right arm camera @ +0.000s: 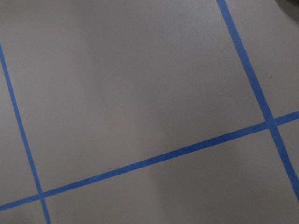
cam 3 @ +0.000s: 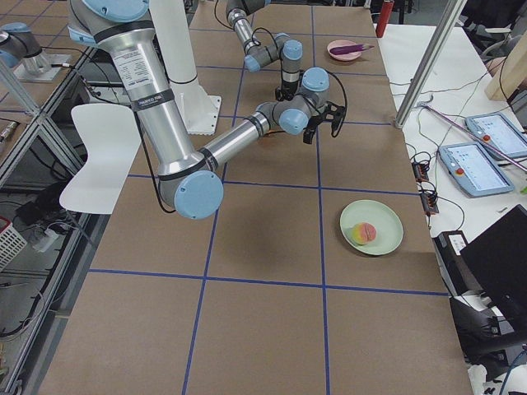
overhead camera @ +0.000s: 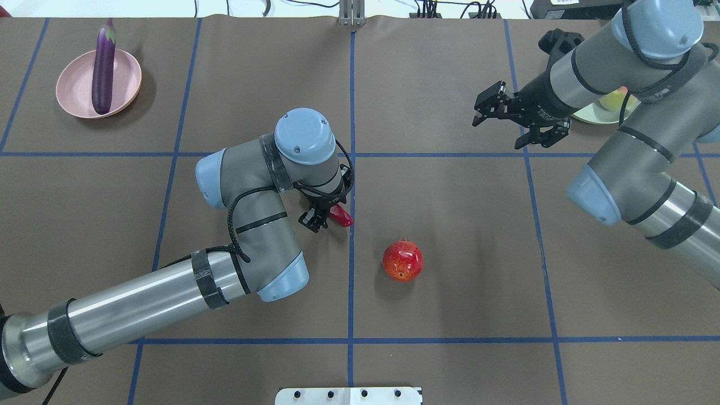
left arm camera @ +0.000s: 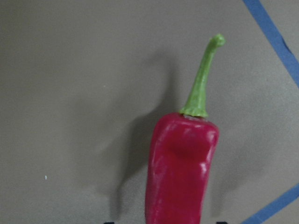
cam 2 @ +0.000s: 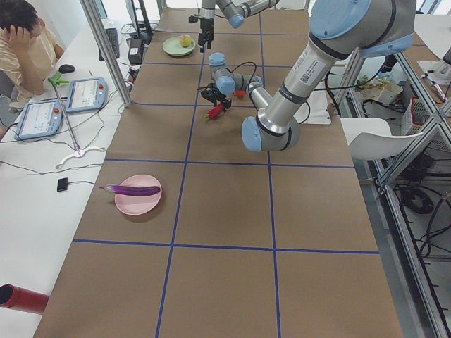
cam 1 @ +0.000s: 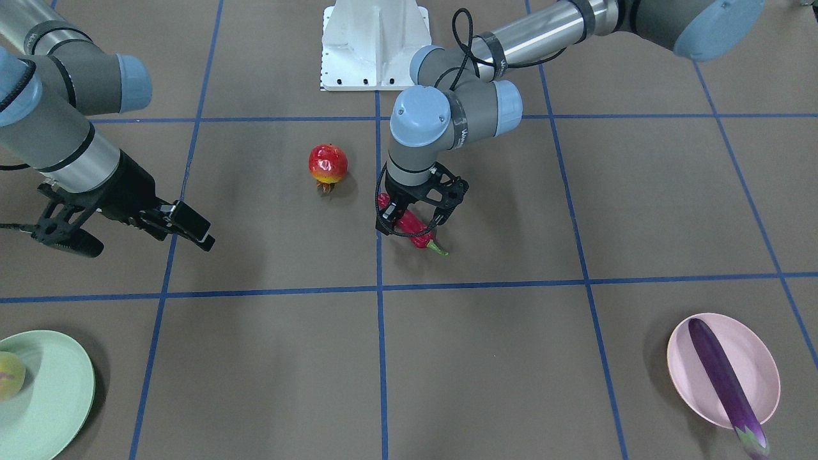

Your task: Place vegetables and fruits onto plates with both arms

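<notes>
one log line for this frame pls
left gripper: at chili pepper | right gripper: open, empty | eggplant: pink plate | pomegranate: table
</notes>
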Tool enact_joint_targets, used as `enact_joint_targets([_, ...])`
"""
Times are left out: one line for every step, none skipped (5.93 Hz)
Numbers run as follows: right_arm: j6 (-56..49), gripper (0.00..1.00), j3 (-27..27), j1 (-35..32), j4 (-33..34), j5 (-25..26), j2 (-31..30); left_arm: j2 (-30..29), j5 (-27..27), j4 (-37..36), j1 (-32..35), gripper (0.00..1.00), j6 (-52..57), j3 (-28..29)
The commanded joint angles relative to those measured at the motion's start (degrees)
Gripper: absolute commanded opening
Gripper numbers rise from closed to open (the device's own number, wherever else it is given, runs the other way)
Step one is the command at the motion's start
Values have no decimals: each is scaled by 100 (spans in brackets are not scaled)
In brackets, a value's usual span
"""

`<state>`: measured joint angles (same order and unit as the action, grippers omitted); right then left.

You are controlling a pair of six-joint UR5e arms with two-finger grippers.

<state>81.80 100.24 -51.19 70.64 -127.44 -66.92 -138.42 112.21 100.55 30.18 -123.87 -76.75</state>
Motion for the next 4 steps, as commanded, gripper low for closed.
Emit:
enact_joint_targets([527,100,318,632,3,226,56,-10,-24,0,14,0,46,-68])
enact_joint_targets([904,100,459,1159,-6,698,73,-10,-15,0,136,0,160,-269])
enact_joint_targets([1203,100,461,1695,3,1286,187,34,81,-43,485,0,474,-836])
enact_joint_targets([1476,100,426,2135,3,1631,275,60,473,-70,976,0,660,-999])
